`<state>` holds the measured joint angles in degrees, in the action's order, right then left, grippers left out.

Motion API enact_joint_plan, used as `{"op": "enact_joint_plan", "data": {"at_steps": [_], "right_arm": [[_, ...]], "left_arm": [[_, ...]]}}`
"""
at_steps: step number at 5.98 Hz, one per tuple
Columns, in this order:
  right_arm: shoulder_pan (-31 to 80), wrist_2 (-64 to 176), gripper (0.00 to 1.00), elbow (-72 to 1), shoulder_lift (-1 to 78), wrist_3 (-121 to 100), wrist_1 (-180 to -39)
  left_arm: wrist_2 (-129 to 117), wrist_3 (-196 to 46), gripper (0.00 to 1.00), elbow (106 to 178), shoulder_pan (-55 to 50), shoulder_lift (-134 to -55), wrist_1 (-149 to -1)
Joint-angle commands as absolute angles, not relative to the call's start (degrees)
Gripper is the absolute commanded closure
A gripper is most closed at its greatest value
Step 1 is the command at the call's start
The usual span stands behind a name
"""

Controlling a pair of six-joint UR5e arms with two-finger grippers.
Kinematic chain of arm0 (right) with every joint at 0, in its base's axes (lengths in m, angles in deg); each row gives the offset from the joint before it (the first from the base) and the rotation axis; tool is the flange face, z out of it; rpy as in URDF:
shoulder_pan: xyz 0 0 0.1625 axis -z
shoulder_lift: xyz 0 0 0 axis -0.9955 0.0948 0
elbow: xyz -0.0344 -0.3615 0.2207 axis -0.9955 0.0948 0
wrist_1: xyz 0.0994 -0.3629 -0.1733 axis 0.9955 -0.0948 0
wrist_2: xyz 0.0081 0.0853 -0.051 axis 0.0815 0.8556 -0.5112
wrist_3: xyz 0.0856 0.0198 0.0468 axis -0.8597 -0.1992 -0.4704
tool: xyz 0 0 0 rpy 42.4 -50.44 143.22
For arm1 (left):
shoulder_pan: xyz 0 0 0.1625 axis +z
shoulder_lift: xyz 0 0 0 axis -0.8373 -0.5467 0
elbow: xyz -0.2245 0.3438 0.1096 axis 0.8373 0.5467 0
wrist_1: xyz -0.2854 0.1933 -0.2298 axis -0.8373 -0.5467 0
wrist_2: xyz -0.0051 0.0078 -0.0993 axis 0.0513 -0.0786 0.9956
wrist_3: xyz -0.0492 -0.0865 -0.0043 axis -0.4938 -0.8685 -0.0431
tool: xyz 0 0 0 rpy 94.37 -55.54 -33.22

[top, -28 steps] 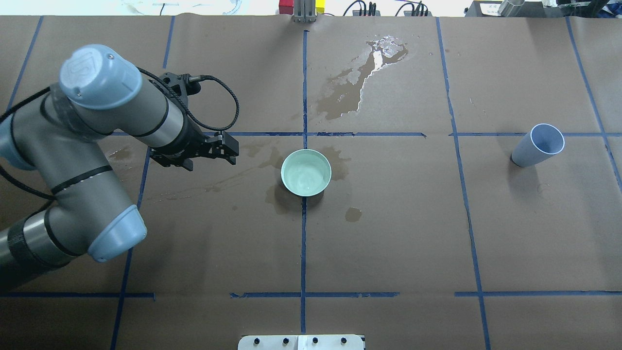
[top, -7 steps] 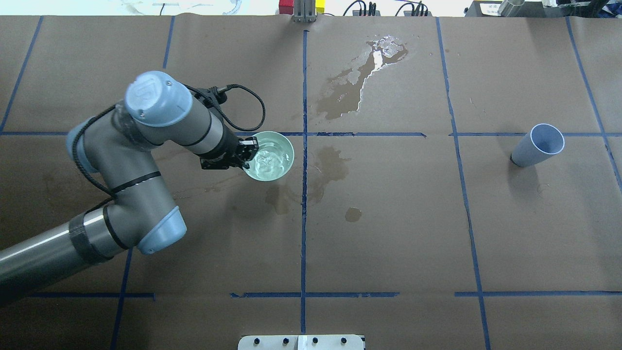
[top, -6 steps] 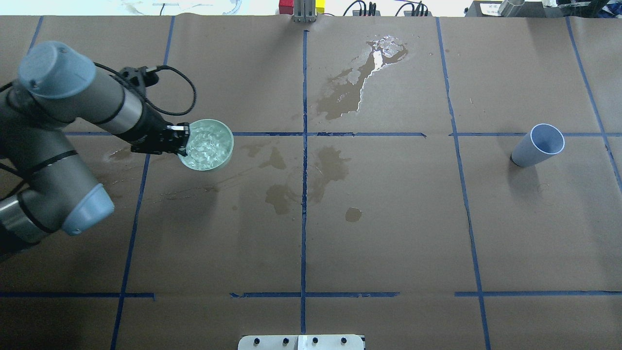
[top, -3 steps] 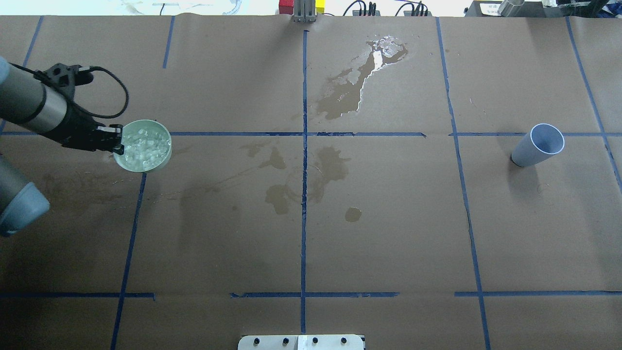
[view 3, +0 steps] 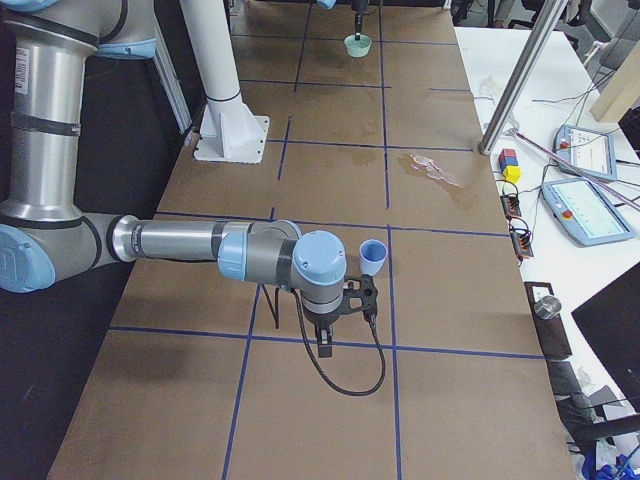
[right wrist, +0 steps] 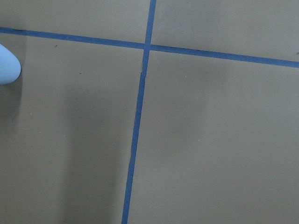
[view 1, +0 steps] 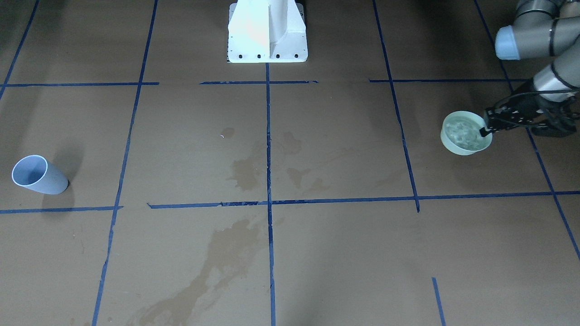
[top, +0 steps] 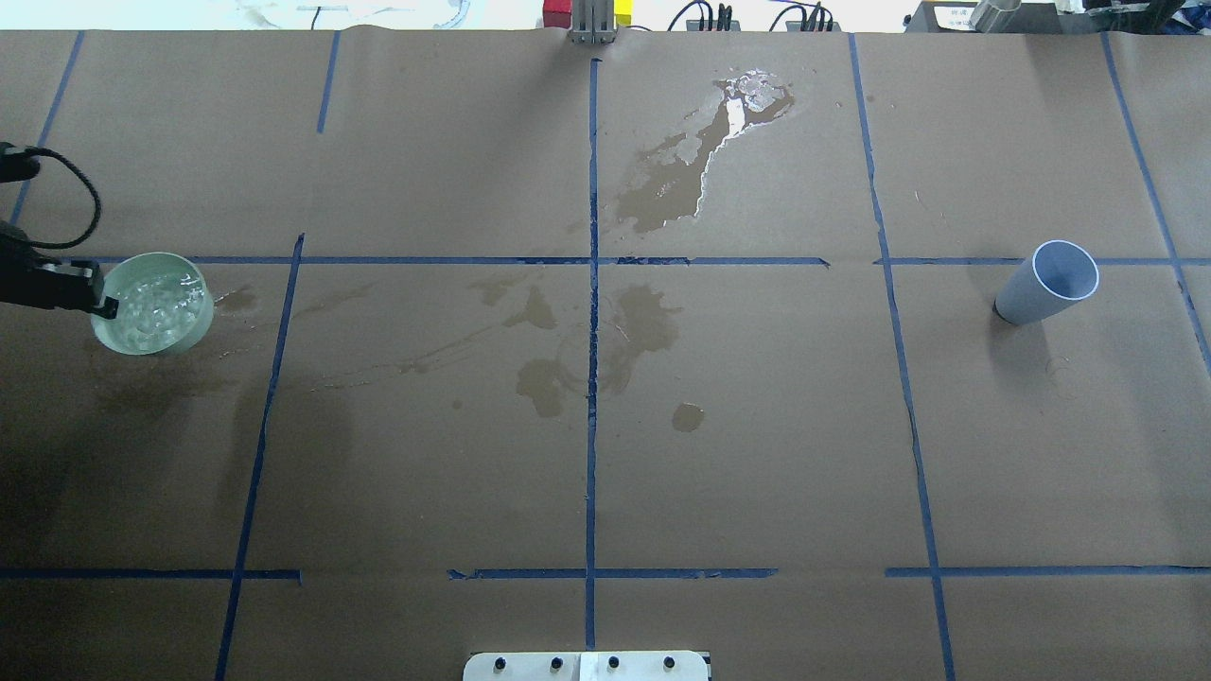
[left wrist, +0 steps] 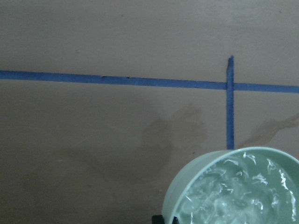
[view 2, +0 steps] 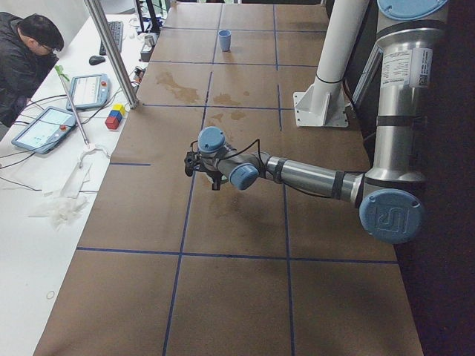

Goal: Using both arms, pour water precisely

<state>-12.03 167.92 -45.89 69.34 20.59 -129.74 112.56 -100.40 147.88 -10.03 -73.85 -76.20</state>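
My left gripper point(top: 97, 301) is shut on the rim of a pale green bowl point(top: 151, 303) and holds it at the far left of the table. The water point(top: 149, 307) in the bowl is clear and rippling. It shows close up in the left wrist view point(left wrist: 238, 191). From the front, the bowl point(view 1: 466, 133) and left gripper point(view 1: 485, 129) are at the right. A light blue cup point(top: 1045, 284) stands empty at the far right. My right gripper point(view 3: 328, 345) shows only in the exterior right view, just short of the cup point(view 3: 373, 256); I cannot tell if it is open.
Brown paper with blue tape lines covers the table. Wet spill patches lie at the back centre point(top: 700, 161) and the middle point(top: 587, 350). The white pedestal point(view 1: 267, 31) stands at the robot's side. An operator point(view 2: 26, 59) sits beyond the far edge by tablets.
My left gripper closed on the bowl at the table's centre and carried it far to the left. The water now ripples. The blue cup has not moved.
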Motion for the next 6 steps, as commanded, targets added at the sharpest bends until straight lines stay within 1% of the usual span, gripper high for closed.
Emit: {"op": "enact_joint_plan", "data": {"at_steps": [1, 3, 6], "right_arm": [[-12.0, 167.9, 0.0, -45.9, 69.3, 20.6, -129.7], [-12.0, 167.9, 0.0, -45.9, 69.3, 20.5, -129.7], [-12.0, 167.8, 0.0, -45.9, 69.3, 20.5, -129.7]], "left_arm": [[116.3, -92.9, 1.0, 142.0, -14.1, -73.3, -76.6], [116.2, -93.2, 1.0, 137.0, -13.9, -73.6, -81.0], [115.7, -94.1, 1.0, 135.1, -13.6, -74.3, -83.2]]}}
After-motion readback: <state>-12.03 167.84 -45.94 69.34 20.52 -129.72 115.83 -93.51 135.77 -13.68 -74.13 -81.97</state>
